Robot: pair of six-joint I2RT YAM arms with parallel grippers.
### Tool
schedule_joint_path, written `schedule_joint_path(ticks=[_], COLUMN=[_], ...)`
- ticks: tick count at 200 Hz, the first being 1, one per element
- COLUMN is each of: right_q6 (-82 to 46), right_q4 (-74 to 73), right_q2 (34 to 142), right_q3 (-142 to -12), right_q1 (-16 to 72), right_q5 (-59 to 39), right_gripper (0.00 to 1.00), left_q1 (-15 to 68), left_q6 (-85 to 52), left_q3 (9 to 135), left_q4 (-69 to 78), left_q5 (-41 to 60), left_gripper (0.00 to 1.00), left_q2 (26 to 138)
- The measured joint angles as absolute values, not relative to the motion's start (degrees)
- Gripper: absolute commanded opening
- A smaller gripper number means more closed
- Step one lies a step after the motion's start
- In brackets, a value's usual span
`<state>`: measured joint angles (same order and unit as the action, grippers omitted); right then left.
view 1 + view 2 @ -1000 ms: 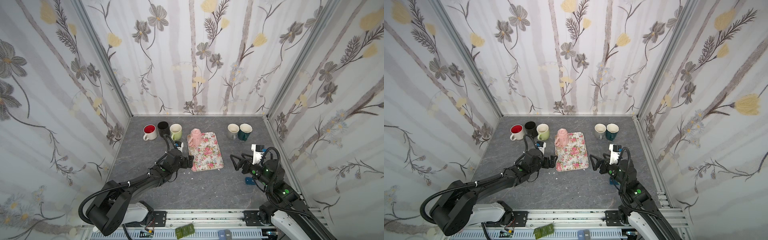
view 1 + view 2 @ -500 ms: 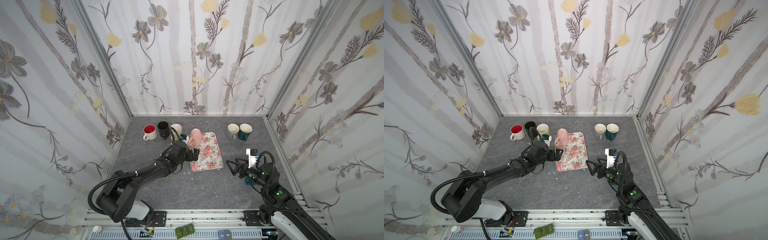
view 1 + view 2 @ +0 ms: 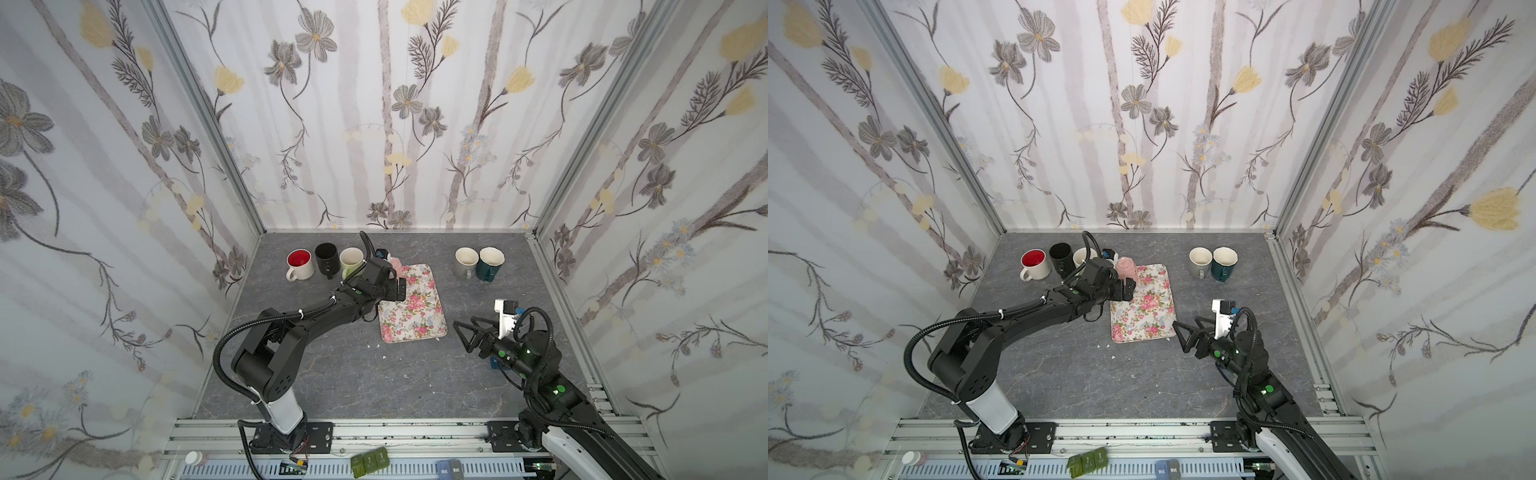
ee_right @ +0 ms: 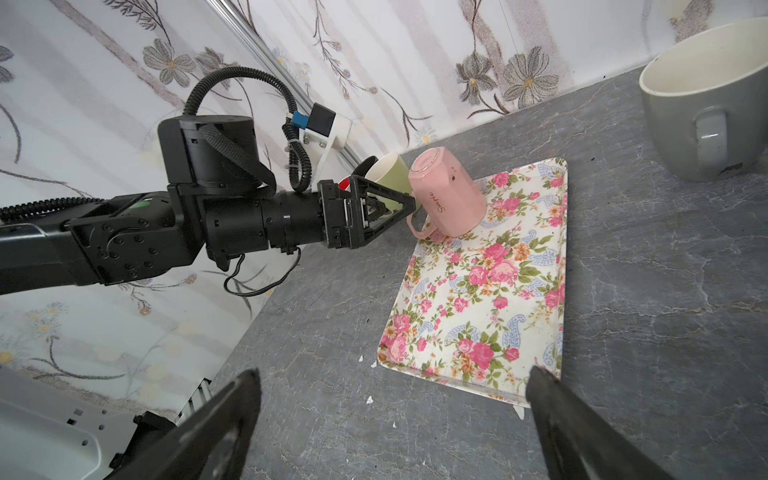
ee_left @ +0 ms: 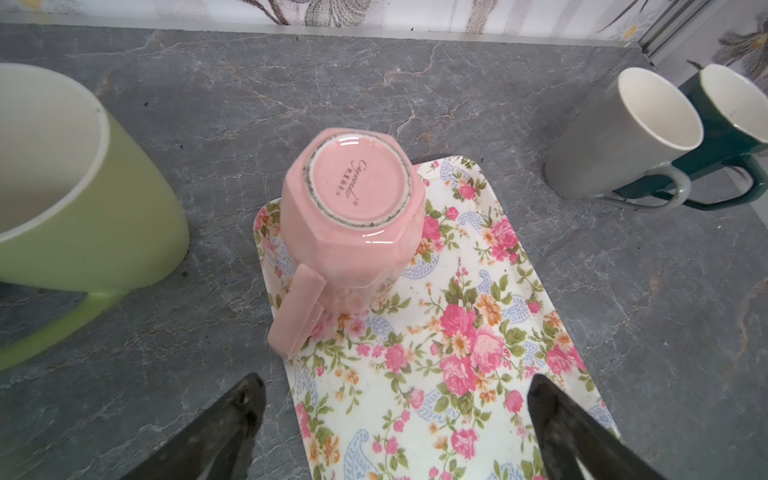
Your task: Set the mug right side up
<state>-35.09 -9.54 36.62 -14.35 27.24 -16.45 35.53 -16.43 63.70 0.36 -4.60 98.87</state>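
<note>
The pink mug [image 3: 1127, 268] stood upside down on the floral tray's [image 3: 1144, 316] upper-left corner, near the centre of a top view. The left hand [image 3: 1126, 289] gaped released just beside its handle. The right hand [image 3: 1185, 328], released too, hovered at the tray's lower right.

Pink mug [image 5: 353, 216] sat upside down on the floral tray's [image 5: 478, 332] far corner, handle poking out toward the left gripper [image 5: 395, 386], whose jaws gaped wide with nothing between them. Green mug [image 5: 83, 216] crowded it on the left-arm side, only a narrow strip of tabletop [image 5: 224, 249] there. Other side was wide open up to the gray mug [image 5: 615, 141].
</note>
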Motion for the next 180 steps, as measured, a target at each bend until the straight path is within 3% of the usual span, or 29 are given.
schedule_joint_path(ticks=[72, 145, 180], right_q6=[-35.1, -35.1, -35.1], right_q4=[-7.3, -7.0, -6.9], right_q2=[35.6, 35.7, 35.7], right_q3=[-13.6, -13.5, -13.3], right_q1=[27.2, 27.2, 27.2], right_q5=[-14.7, -14.3, -13.9], right_gripper=[1.0, 1.0, 1.0], left_q1=[36.2, 41.9, 41.8], left_q6=[-14.1, -15.4, -15.0], left_q3=[68.9, 71.0, 73.1], left_q4=[-3.0, -5.1, -8.0], left_q5=[-5.3, -2.8, -8.4], left_gripper=[1.0, 1.0, 1.0], left_q2=[104.6, 106.1, 106.1])
